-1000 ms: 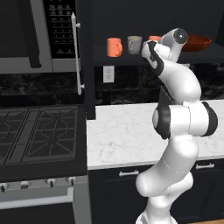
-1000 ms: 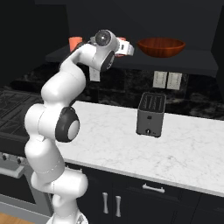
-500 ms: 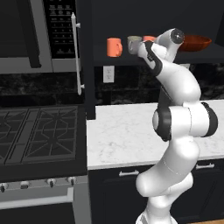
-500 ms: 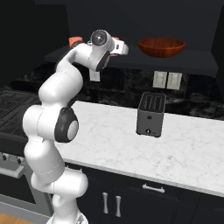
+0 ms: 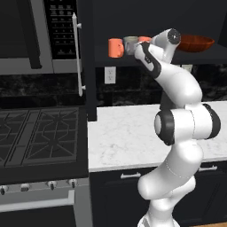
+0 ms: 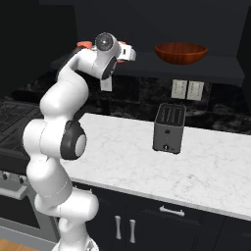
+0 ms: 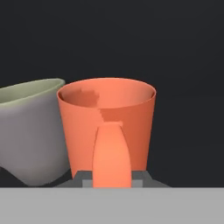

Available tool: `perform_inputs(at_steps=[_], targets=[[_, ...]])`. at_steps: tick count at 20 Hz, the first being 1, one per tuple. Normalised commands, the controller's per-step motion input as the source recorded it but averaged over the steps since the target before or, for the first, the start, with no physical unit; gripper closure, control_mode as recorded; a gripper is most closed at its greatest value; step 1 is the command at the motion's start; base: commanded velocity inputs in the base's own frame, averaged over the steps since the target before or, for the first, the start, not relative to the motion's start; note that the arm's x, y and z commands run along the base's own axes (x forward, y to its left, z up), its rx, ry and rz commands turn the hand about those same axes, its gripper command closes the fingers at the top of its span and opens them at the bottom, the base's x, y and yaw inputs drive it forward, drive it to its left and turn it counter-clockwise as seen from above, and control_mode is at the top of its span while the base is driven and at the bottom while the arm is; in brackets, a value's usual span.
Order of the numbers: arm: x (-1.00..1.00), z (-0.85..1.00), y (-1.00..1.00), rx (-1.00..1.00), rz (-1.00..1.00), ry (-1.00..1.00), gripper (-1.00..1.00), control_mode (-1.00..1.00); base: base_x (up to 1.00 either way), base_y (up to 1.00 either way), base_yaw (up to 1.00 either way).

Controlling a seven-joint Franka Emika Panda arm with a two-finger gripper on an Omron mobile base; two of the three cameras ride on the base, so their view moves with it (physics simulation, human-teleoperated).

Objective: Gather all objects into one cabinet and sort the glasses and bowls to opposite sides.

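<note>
Orange cup at the shelf, my claw right behind it

The orange cup (image 7: 107, 127) sits on the cabinet shelf (image 5: 199, 54), just beside the grey-beige cup (image 7: 30, 131); the bowl (image 6: 181, 52) rests toward the shelf's opposite end. Over the last second my arm has edged left, and the orange cup with it. Whether my claw (image 7: 111, 177) grips the handle, I cannot tell.
</note>
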Motion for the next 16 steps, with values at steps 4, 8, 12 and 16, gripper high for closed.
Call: perform_inputs(at_steps=[4, 8, 12, 16], targets=[[0.00, 0.00, 0.32, 0.00, 0.03, 0.00, 1.00, -1.00, 0.00, 0.00, 0.00], [-0.01, -0.02, 0.44, 0.00, 0.02, 0.00, 1.00, -1.00, 0.00, 0.00, 0.00], [0.00, -0.02, 0.40, 0.00, 0.01, 0.00, 1.00, -1.00, 0.00, 0.00, 0.00], [0.00, 0.00, 0.40, 0.00, 0.00, 0.00, 1.00, -1.00, 0.00, 0.00, 0.00]])
